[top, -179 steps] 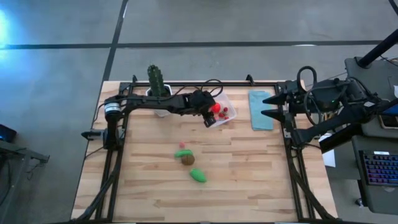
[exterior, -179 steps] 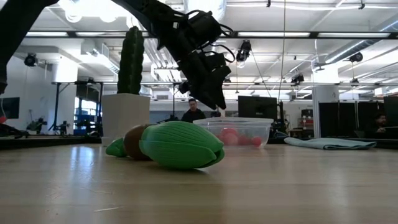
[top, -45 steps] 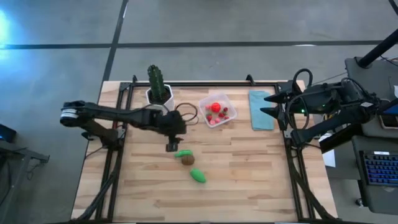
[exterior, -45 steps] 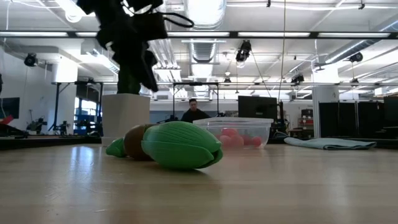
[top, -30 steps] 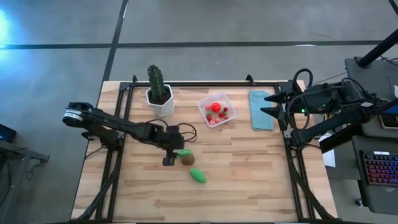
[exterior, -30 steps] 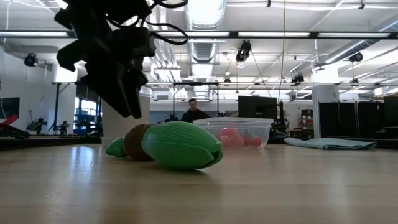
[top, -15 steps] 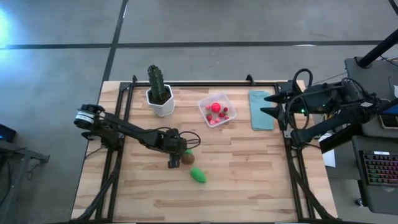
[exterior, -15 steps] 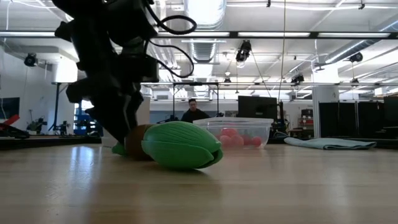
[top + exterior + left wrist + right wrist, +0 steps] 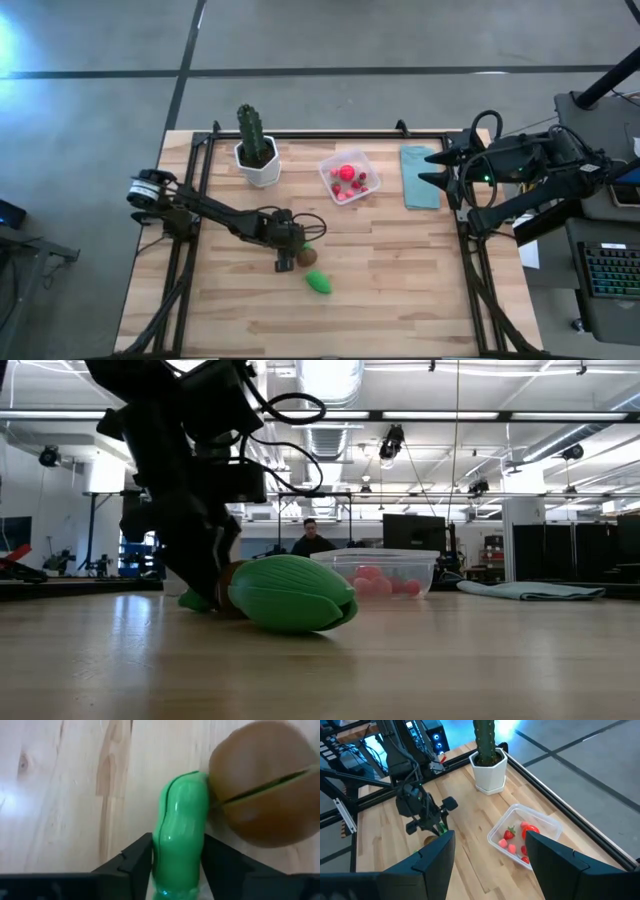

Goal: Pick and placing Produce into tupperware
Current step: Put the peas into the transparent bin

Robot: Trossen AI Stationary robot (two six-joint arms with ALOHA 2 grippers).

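My left gripper [image 9: 286, 260] is down at the table, shut on a small green oblong piece [image 9: 180, 835] that lies against the brown ball [image 9: 265, 785]. In the low view the gripper [image 9: 205, 592] stands just left of the ball [image 9: 228, 578] and the larger green piece [image 9: 290, 595]. That larger piece [image 9: 319, 282] rests on the table nearer the near edge. The clear tupperware [image 9: 350, 177] sits toward the far edge with red and pink pieces [image 9: 522, 837] inside. My right gripper [image 9: 428, 170] waits open at the table's right side, over the blue cloth's edge. My left gripper pinches the small green oblong piece at the end away from the brown ball [image 9: 175, 870], one finger [image 9: 137, 857] on each long side. The fingers lie along the piece and come from above, slanting down. The piece rests on the table, its free end touching the ball.
A tall green cactus in a white pot [image 9: 255, 148] stands near the far left corner. A light blue folded cloth [image 9: 420, 178] lies beside the tupperware at the right. Black frame rails [image 9: 190, 260] run along the table's sides. People and equipment show in the room beyond.
My left gripper has moved toward the table's near edge and come down to the tabletop, over the small green piece beside the brown ball. The small pink piece has gone from the table; the other produce and the tupperware have kept their places.
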